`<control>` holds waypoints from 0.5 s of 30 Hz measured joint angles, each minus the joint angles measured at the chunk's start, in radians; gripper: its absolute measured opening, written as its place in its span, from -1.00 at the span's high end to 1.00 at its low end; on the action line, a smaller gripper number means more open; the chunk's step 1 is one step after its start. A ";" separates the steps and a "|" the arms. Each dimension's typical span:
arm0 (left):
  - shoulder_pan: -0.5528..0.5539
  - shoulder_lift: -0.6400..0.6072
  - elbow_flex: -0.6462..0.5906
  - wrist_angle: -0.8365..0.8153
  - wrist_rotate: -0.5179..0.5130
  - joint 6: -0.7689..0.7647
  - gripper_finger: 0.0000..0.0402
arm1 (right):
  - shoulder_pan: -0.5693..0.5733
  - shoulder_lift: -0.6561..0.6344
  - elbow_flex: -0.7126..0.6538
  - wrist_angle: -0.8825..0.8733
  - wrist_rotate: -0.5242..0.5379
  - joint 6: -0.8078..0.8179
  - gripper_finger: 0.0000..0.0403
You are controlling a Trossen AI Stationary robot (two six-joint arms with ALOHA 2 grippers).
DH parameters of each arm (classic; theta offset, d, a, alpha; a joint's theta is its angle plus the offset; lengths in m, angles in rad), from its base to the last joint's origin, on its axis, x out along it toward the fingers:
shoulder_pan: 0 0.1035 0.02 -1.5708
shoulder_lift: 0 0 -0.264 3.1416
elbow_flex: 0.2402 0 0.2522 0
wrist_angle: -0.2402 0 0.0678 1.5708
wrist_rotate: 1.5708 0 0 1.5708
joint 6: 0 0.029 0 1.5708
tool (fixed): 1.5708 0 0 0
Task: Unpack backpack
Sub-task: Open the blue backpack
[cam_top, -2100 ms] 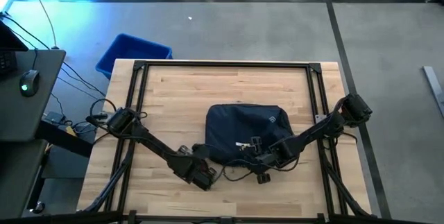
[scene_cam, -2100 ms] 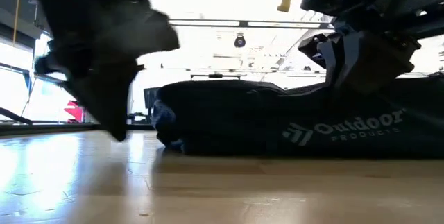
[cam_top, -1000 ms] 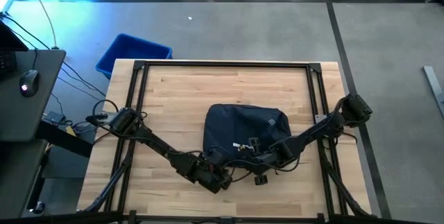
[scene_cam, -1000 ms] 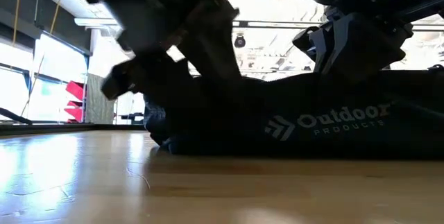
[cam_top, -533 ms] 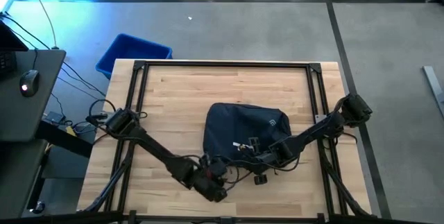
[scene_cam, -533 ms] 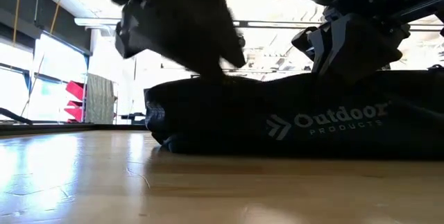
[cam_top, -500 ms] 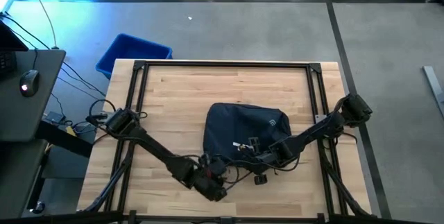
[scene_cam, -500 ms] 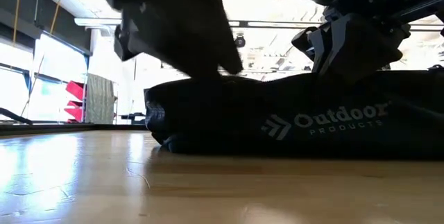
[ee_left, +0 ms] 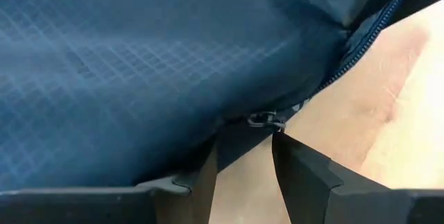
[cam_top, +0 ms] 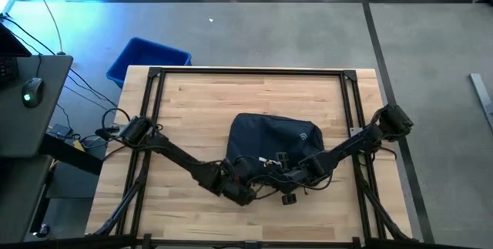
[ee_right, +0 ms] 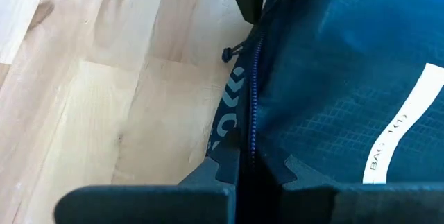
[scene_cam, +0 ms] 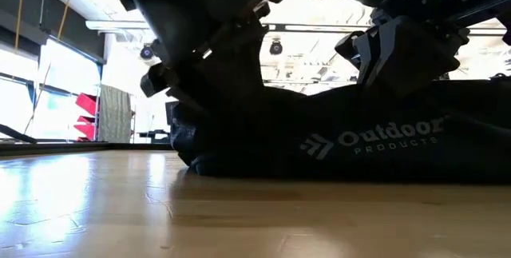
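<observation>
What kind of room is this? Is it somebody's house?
Probably not a house: it looks like a robot lab or workshop. A wooden table stands on a bare concrete floor, and a desk with a computer mouse stands beside it. Two robot arms work on a backpack.

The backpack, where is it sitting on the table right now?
In the high view the backpack lies flat on the wooden table, slightly right of centre toward the near edge, with the left end effector and right end effector at its near rim.

Light wooden table [cam_top: 200, 110], the navy backpack [cam_top: 271, 143] flat on it.
</observation>
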 joint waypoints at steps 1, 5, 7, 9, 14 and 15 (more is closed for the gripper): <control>0.006 0.000 0.000 0.005 0.002 0.007 0.44 | 0.000 0.000 0.000 0.000 -0.001 0.000 1.00; 0.023 0.000 -0.001 0.064 0.012 0.029 0.57 | 0.000 0.000 0.000 -0.001 -0.003 0.001 1.00; 0.024 0.000 -0.001 0.096 0.044 0.033 0.62 | 0.000 0.000 0.000 0.000 -0.004 0.001 1.00; 0.021 0.000 -0.001 0.107 0.069 0.034 0.64 | 0.000 0.000 0.000 0.000 -0.004 0.003 1.00; 0.005 0.000 -0.001 0.110 0.049 0.018 0.61 | 0.000 0.000 0.000 0.005 -0.004 0.006 1.00; 0.005 0.000 -0.001 0.110 0.048 0.006 0.59 | 0.000 0.000 0.000 0.005 -0.004 0.006 1.00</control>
